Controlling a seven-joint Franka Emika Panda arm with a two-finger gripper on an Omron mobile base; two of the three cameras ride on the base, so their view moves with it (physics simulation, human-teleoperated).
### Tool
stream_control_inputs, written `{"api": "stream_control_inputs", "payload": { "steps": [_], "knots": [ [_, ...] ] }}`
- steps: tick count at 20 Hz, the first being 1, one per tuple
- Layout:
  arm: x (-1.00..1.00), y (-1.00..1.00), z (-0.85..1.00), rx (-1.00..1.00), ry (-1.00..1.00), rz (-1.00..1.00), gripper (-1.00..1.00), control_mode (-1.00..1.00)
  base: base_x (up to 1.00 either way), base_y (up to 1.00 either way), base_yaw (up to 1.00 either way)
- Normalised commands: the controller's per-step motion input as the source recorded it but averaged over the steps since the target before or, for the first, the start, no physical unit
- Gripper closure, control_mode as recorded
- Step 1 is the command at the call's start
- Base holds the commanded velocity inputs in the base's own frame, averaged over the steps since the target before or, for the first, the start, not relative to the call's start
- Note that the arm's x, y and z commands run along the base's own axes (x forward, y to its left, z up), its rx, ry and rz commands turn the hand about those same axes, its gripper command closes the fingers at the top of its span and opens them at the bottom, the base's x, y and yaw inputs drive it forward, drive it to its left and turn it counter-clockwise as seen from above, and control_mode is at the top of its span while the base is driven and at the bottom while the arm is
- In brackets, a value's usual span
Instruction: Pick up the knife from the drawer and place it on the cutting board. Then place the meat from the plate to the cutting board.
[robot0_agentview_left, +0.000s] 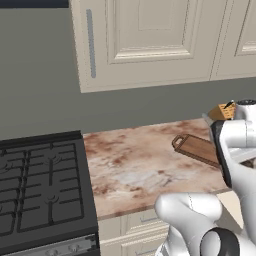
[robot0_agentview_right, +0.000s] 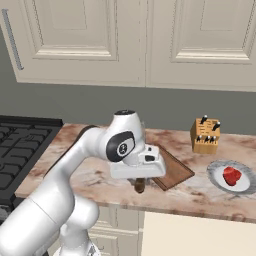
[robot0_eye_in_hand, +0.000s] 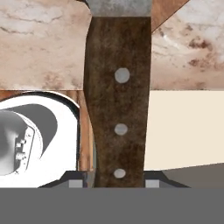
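Note:
My gripper (robot0_agentview_right: 139, 179) is shut on the knife (robot0_eye_in_hand: 117, 109), holding its dark brown riveted handle between the fingertips (robot0_eye_in_hand: 75, 183). The grey blade begins at the top of the hand view. The handle's end (robot0_agentview_right: 140, 187) hangs just above the counter's front edge, at the near left corner of the dark brown cutting board (robot0_agentview_right: 172, 169). The board (robot0_agentview_left: 196, 148) lies flat with its loop handle pointing left. The red meat (robot0_agentview_right: 231, 176) sits on the grey plate (robot0_agentview_right: 218, 175) to the board's right. The open drawer (robot0_agentview_right: 195, 232) shows its pale inside below the counter.
A tan knife block (robot0_agentview_right: 205, 135) stands behind the plate by the wall. A black gas stove (robot0_agentview_left: 40, 190) fills the counter's left end. Cream wall cabinets (robot0_agentview_right: 125, 40) hang above. The marbled counter (robot0_agentview_left: 135, 160) is bare between stove and board.

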Motion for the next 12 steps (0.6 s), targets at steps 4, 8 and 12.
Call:
{"api": "stream_control_inputs", "payload": {
  "steps": [4,8,12],
  "knots": [
    [0.28,0.03,-0.08,0.0,0.12,0.25,1.0,-1.0,0.0,0.0,0.0],
    [0.48,0.02,-0.08,0.0,0.16,0.21,1.0,-1.0,0.0,0.0,0.0],
    [0.46,0.09,-0.15,0.01,0.15,0.15,1.0,-1.0,0.0,0.0,0.0]
  ]
}}
